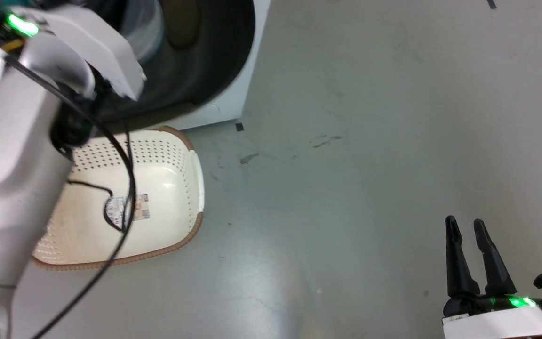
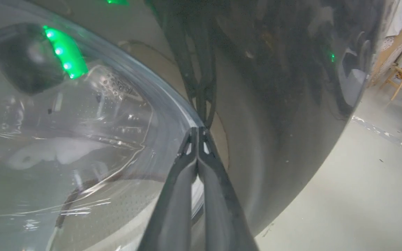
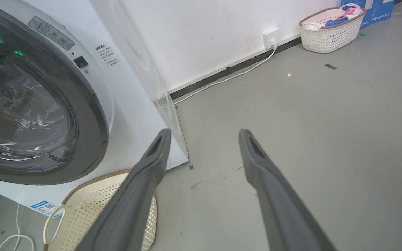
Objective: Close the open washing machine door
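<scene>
The washing machine door (image 3: 94, 115), with its glossy black rim and bulging glass centre, lies close against the white front-loader (image 3: 127, 104); in the right wrist view no gap shows at its rim. From the head view its dark rim (image 1: 224, 56) sits at the top left behind my pale left arm. My left gripper (image 2: 198, 129) is shut, with nothing between its fingers. Its tips press on the door where the glass bowl meets the black rim (image 2: 274, 104). My right gripper (image 1: 465, 226) hangs open over bare floor, far right of the machine, and its spread fingers (image 3: 204, 134) hold nothing.
A cream perforated laundry basket (image 1: 167, 188) lies on the floor just in front of the machine, under my left arm. A second basket with clothes (image 3: 332, 31) stands by the far wall near a socket and cable (image 3: 270, 36). Grey floor (image 1: 370, 165) stretches to the right.
</scene>
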Motion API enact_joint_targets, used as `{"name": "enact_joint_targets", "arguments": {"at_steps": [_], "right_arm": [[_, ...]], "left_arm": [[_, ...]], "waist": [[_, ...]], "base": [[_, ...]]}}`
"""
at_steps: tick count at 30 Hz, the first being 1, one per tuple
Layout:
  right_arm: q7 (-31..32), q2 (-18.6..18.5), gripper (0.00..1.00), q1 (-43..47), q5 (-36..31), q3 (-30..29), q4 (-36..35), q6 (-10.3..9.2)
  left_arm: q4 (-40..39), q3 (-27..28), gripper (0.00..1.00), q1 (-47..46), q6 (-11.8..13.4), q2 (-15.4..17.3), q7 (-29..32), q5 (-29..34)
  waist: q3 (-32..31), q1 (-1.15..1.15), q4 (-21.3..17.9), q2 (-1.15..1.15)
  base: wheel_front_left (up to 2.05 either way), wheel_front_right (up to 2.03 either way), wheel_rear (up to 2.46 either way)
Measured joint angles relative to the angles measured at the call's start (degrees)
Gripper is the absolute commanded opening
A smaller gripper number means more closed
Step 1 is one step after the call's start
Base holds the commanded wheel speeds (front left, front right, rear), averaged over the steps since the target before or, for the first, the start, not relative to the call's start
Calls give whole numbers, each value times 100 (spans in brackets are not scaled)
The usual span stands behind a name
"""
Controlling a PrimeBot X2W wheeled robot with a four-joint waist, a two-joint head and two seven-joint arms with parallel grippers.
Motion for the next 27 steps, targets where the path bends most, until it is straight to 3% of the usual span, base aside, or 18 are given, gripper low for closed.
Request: {"name": "enact_joint_targets", "arguments": {"at_steps": [14, 27], "right_arm": [[0, 0, 100, 2, 100, 35, -75, 0], [0, 0, 100, -12, -204, -186, 113, 0]], "left_arm": [[172, 203, 0, -521, 94, 223, -56, 47], [110, 282, 0, -220, -137, -218, -928, -235]], "waist": [[224, 0, -118, 0], [-266, -1, 521, 0]], "base": [[0, 0, 0], [0, 0, 0]]}}
